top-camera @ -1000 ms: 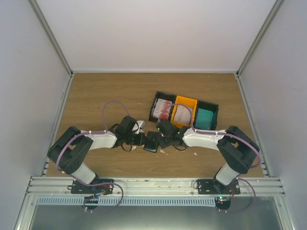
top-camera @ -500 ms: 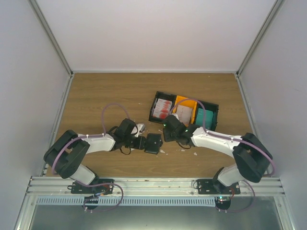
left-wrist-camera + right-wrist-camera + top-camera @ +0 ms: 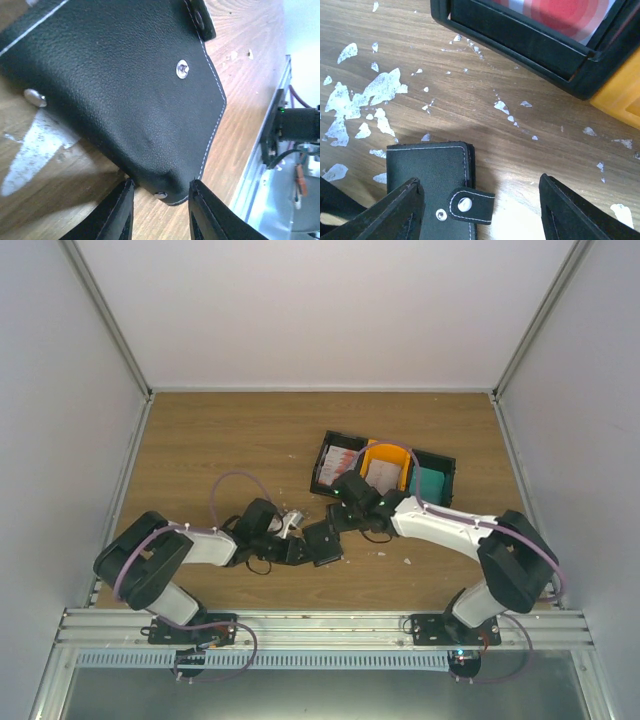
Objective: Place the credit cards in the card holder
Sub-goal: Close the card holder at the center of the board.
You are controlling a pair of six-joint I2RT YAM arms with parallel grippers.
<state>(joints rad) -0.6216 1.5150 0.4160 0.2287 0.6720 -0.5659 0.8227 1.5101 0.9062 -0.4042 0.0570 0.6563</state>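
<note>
The card holder (image 3: pixel 322 542) is a black wallet lying closed on the wood between the two grippers. In the left wrist view it (image 3: pixel 115 85) fills the frame, and my left gripper (image 3: pixel 161 212) is open with one corner of it between the fingertips, a gap on each side. My right gripper (image 3: pixel 482 210) is wide open just above the holder (image 3: pixel 427 167); its snap tab (image 3: pixel 470 205) lies between the jaws. Red-and-white credit cards (image 3: pixel 337 462) lie in the left black tray, whitish ones (image 3: pixel 384 472) in the orange tray, teal ones (image 3: pixel 430 483) in the right black tray.
The three trays stand in a row behind the right gripper; the black tray's wall (image 3: pixel 520 50) and the orange tray's corner (image 3: pixel 620 95) show close ahead in the right wrist view. Small white scraps (image 3: pixel 375 100) are scattered on the wood. Walls enclose the table.
My right gripper has risen above the card holder, empty. My left arm has shifted toward the near edge, staying at the holder.
</note>
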